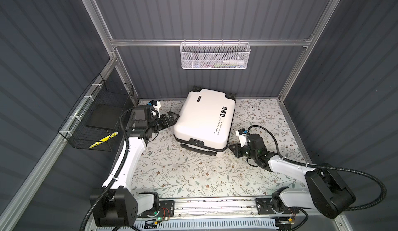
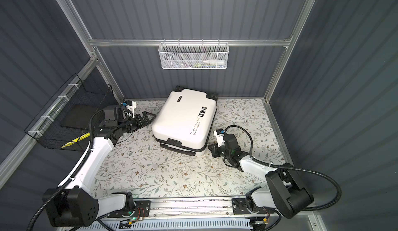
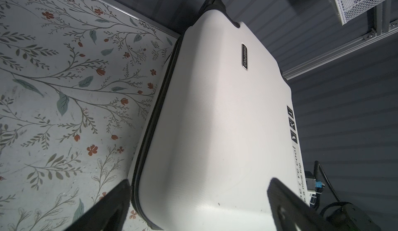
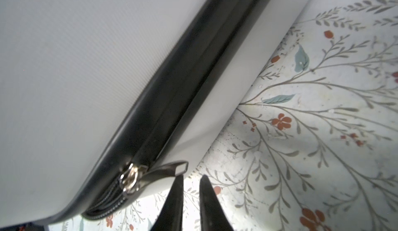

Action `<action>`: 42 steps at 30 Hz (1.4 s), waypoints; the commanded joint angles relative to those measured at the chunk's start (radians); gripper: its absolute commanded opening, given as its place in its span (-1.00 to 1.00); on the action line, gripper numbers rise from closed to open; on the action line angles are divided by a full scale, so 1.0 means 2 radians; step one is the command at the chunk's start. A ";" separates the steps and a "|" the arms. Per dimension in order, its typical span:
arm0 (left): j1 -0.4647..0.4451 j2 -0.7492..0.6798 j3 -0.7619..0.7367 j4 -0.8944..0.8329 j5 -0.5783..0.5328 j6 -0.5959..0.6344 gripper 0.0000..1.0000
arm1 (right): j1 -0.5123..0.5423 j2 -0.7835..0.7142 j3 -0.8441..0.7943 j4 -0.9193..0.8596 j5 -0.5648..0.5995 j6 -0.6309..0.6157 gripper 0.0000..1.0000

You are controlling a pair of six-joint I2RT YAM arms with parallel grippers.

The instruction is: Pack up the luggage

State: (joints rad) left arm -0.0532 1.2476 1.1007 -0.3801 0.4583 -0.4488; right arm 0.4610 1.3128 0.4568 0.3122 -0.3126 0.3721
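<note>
- Both top views, item: luggage (image 1: 204, 120) (image 2: 183, 120), white shell, lid down, lying flat on the floral table (image 1: 183, 176). Its long axis runs from the wheel end to the handle end, slightly skewed.
- Both top views, my left gripper (image 1: 173, 118) (image 2: 148, 116): at the luggage's left long side with the jaws spread wide, just beside the shell. I cannot tell whether it touches.
- Both top views, my right gripper (image 1: 233, 149) (image 2: 212, 149): low on the table, just off the luggage's right corner at the handle end. The jaw gap is unreadable from here.
- Left wrist view: luggage (image 3: 215, 122) fills the frame. My left gripper (image 3: 199, 183) has its fingers far apart, one on either side of the shell's long side edge, gripping nothing.
- Right wrist view: luggage (image 4: 64, 46) with the black zip band (image 4: 193, 68) running along its long side. The zipper pull (image 4: 170, 168) juts out from the slider (image 4: 129, 180) at the corner.
- Right wrist view, my right gripper (image 4: 191, 177): the fingertips are narrowly apart with nothing between them. The pull's free end sits at one tip, beside the gap and not inside it.
- Judgement: my right arm is much the nearer to the pull. The pull lies on the luggage side of my gap, so I should shift toward the shell before pinching it.
</note>
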 commanded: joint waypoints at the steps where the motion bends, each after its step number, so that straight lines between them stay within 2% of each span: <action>1: 0.001 -0.005 -0.007 0.005 0.013 0.000 0.99 | 0.002 -0.011 0.011 -0.013 0.010 -0.012 -0.70; 10: 0.001 -0.002 -0.010 0.011 0.015 -0.002 0.99 | 0.002 -0.008 0.023 -0.024 0.001 -0.029 -0.34; 15: 0.001 0.000 -0.013 0.013 0.016 -0.004 0.99 | 0.003 0.000 0.034 -0.024 0.002 -0.037 -0.31; 34: 0.001 0.003 -0.020 0.018 0.013 -0.003 1.00 | 0.002 -0.016 0.006 -0.010 -0.003 -0.021 -0.96; 42: 0.001 0.005 -0.020 0.015 0.002 0.001 1.00 | 0.002 -0.060 -0.021 -0.012 -0.007 0.003 -1.00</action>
State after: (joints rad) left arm -0.0532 1.2507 1.0683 -0.3519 0.4679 -0.4492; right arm 0.4618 1.2362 0.4404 0.2832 -0.3149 0.3496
